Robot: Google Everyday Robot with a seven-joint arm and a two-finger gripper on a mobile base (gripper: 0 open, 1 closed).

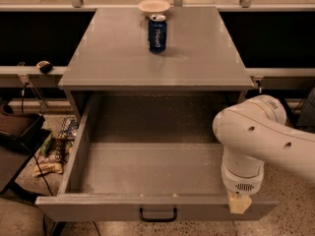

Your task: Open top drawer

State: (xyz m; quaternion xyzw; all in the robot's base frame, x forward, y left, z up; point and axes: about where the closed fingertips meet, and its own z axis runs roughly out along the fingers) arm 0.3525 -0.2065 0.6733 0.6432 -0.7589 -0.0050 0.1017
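Note:
The top drawer [147, 166] stands pulled far out of the grey cabinet, its deep grey box interior bare. Its small black bar handle [157, 214] shows on the front panel at the bottom middle. My gripper [239, 204] hangs below the white arm at the drawer's front right corner, to the right of the handle and not on it. The two narrower drawers are out of view.
A blue soda can [157, 33] and a pale bowl [153, 6] stand on the cabinet top [197, 53]. Snack packets [54, 149] and cables lie on the floor to the left. A dark box [17, 132] sits at the far left.

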